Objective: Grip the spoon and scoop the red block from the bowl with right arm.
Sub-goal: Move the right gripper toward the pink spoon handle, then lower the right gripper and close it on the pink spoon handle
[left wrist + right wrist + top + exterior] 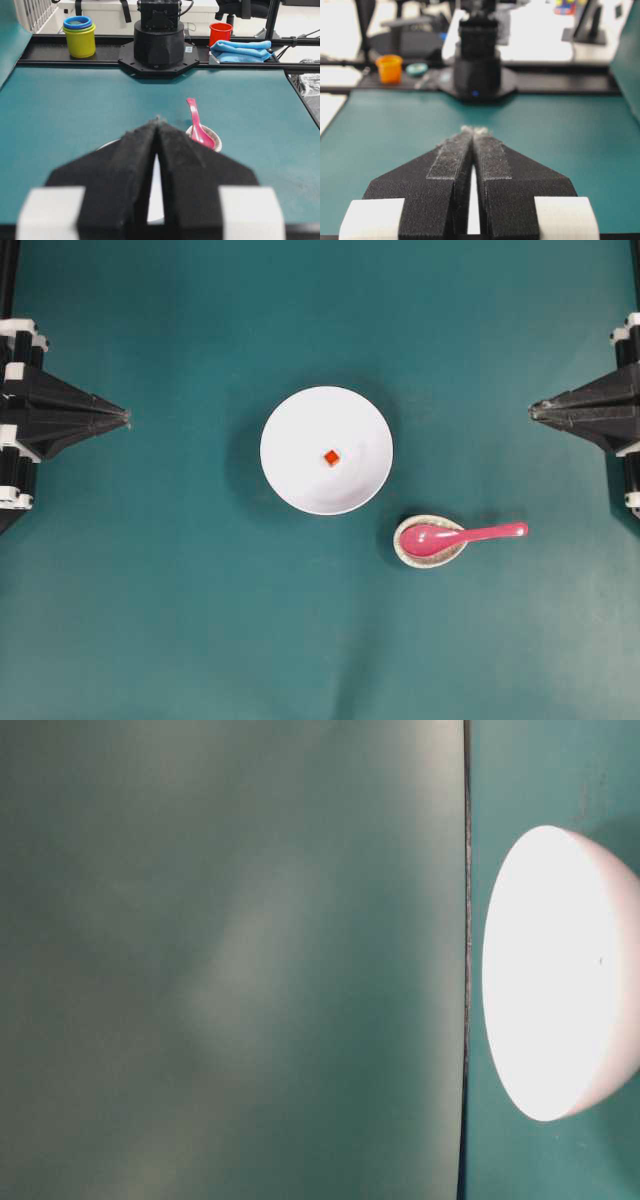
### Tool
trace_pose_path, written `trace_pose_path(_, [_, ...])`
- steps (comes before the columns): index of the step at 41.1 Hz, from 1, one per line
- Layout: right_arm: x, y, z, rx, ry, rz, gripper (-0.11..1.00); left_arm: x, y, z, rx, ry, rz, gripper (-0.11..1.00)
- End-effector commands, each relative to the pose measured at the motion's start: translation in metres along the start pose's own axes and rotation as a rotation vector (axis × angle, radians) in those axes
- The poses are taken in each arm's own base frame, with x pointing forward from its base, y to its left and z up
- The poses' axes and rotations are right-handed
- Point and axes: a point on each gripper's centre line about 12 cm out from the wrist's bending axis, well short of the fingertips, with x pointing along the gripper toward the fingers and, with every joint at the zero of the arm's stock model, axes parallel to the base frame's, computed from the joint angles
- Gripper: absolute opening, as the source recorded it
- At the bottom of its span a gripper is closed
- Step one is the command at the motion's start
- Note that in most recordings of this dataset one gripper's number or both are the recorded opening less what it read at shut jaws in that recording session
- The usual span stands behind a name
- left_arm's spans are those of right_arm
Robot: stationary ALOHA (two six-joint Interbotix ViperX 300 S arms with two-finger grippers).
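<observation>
step: not started, my right hand [532, 412] parked at worktop edge, fingers pressed together, empty
spoon [462, 536]: scoop resting in small speckled dish [404, 552], handle pointing toward my right arm
red block [332, 457]: mid bowl [290, 430]
next: I open wide, reach for the handle

The spoon [462, 536] looks glossy, the bowl [326, 450] smooth, perhaps ceramic, and the table mat [150, 620] matt.
</observation>
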Motion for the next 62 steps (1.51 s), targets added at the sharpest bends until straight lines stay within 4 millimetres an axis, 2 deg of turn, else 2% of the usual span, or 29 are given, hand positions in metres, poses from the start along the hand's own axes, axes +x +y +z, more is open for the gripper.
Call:
trace_pose_path(1, [0.003, 0.002, 0.008, 0.013, -0.021, 0.012, 0.00, 0.005, -0.001, 0.008, 0.009, 0.012, -0.005, 0.00])
trace_pose_path(6, [0.009, 0.003, 0.009, 0.028, -0.007, 0.012, 0.00, 0.005, -0.001, 0.003, -0.006, 0.077, -0.003, 0.00])
trace_pose_path(26, [0.012, 0.005, 0.004, 0.081, 0.027, 0.022, 0.01, 0.003, -0.001, 0.010, -0.006, 0.057, -0.003, 0.00])
trace_pose_path(29, [0.012, 0.005, 0.001, 0.088, 0.058, 0.021, 0.12, 0.001, -0.001, 0.011, -0.006, 0.049, -0.003, 0.00])
trace_pose_path(34, [0.012, 0.007, -0.008, 0.086, 0.112, 0.026, 0.45, 0.000, -0.001, 0.014, -0.006, 0.040, -0.003, 0.00])
trace_pose_path(37, [0.012, 0.009, -0.014, 0.083, 0.138, 0.036, 0.51, 0.000, -0.001, 0.014, -0.006, 0.038, -0.003, 0.00])
trace_pose_path(44, [0.006, 0.017, -0.051, 0.111, 0.217, 0.065, 0.48, -0.002, -0.001, 0.014, -0.006, 0.045, -0.003, 0.00])
trace_pose_path(52, [-0.013, 0.032, -0.101, 0.261, 0.212, 0.109, 0.48, -0.003, 0.000, 0.013, -0.006, 0.063, -0.001, 0.00])
trace_pose_path(58, [-0.025, 0.039, -0.125, 0.314, 0.198, 0.115, 0.48, -0.003, 0.000, 0.014, -0.005, 0.060, -0.003, 0.00])
trace_pose_path(62, [-0.026, 0.044, -0.141, 0.314, 0.248, 0.113, 0.48, -0.003, 0.000, 0.013, -0.006, 0.063, -0.003, 0.00])
